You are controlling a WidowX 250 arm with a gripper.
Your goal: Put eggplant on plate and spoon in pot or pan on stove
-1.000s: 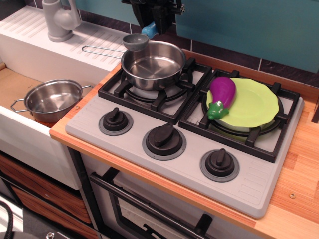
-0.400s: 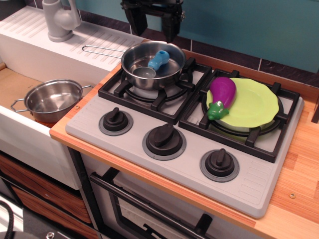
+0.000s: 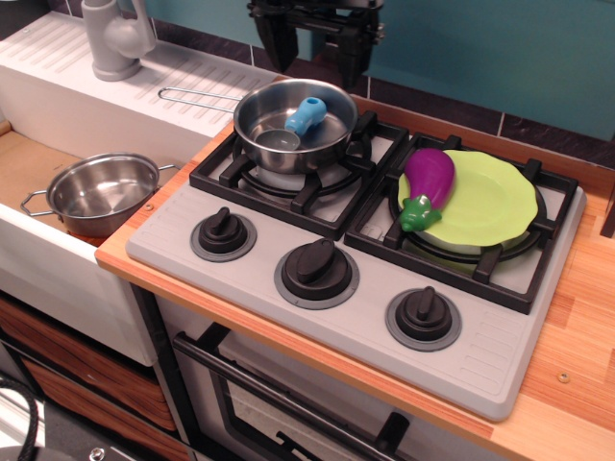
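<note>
The purple eggplant (image 3: pixel 427 184) with its green cap lies on the left part of the lime-green plate (image 3: pixel 485 199), which rests on the right burner of the grey stove (image 3: pixel 365 240). The spoon (image 3: pixel 297 123), grey bowl and light-blue handle, lies inside the steel pan (image 3: pixel 295 125) on the left burner; the pan's wire handle points left. My black gripper (image 3: pixel 316 46) hangs open and empty above and behind the pan, at the top edge of the view.
A steel pot with two side handles (image 3: pixel 101 192) sits in the sink at left. A grey tap (image 3: pixel 115 36) stands on the white drainboard at back left. Three black knobs (image 3: pixel 315 269) line the stove front. Wooden counter (image 3: pixel 577 317) runs along the right.
One second ago my gripper held the spoon over the pan's rim. It let go, the spoon dropped into the pan, and the gripper has since shifted slightly right.
</note>
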